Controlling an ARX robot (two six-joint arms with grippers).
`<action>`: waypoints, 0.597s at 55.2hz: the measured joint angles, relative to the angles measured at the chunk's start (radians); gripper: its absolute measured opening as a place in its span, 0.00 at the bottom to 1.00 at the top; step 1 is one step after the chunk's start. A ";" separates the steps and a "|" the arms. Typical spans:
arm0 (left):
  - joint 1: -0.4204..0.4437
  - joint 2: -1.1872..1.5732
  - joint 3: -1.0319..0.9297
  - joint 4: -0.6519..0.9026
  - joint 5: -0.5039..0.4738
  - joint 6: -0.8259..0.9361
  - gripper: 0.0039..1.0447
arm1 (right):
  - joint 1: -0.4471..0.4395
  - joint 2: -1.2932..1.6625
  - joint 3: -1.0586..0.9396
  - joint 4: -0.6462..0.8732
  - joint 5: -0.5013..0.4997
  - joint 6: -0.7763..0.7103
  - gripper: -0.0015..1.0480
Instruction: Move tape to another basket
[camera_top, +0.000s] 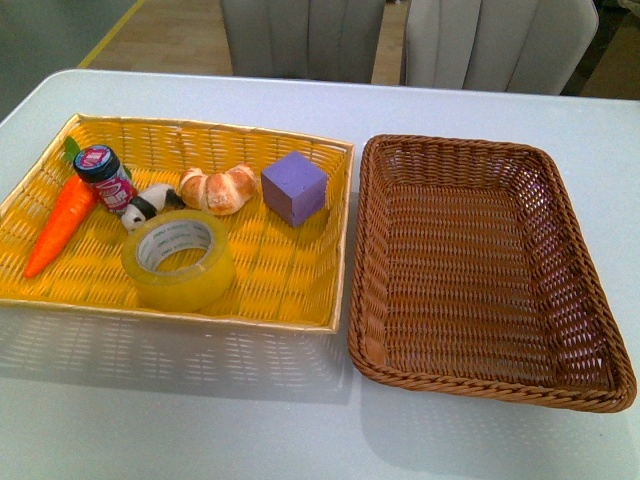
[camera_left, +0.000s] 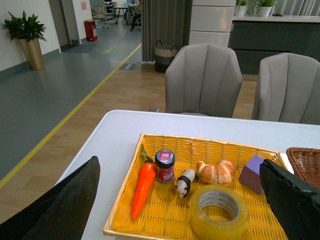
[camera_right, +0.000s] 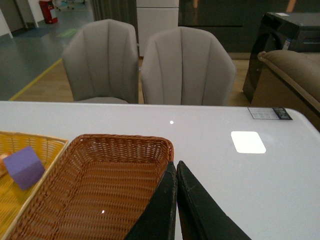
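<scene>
The tape (camera_top: 180, 258) is a yellowish translucent roll lying flat near the front of the bright yellow woven tray (camera_top: 290, 290); it also shows in the left wrist view (camera_left: 218, 211). The dark brown wicker basket (camera_top: 600, 340) stands empty to the right of it and shows in the right wrist view (camera_right: 75, 150). Neither arm shows in the front view. My left gripper (camera_left: 180, 200) is open, held back short of the yellow tray, with nothing between its black fingers (camera_left: 67, 205). My right gripper (camera_right: 176, 170) is shut and empty, held back short of the brown basket.
The yellow tray also holds a toy carrot (camera_top: 62, 222), a small jar (camera_top: 106, 177), a panda figure (camera_top: 148, 205), a croissant (camera_top: 217, 188) and a purple cube (camera_top: 294, 187). Grey chairs (camera_top: 300, 40) stand behind the white table (camera_top: 180, 420).
</scene>
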 joint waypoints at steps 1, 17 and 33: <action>0.000 0.000 0.000 0.000 0.000 0.000 0.92 | 0.000 -0.015 0.000 -0.012 0.000 0.000 0.02; 0.000 0.000 0.000 0.000 0.000 0.000 0.92 | 0.000 -0.215 -0.001 -0.187 0.000 0.000 0.02; 0.000 0.000 0.000 0.000 0.000 0.000 0.92 | 0.000 -0.386 -0.002 -0.347 0.000 0.000 0.02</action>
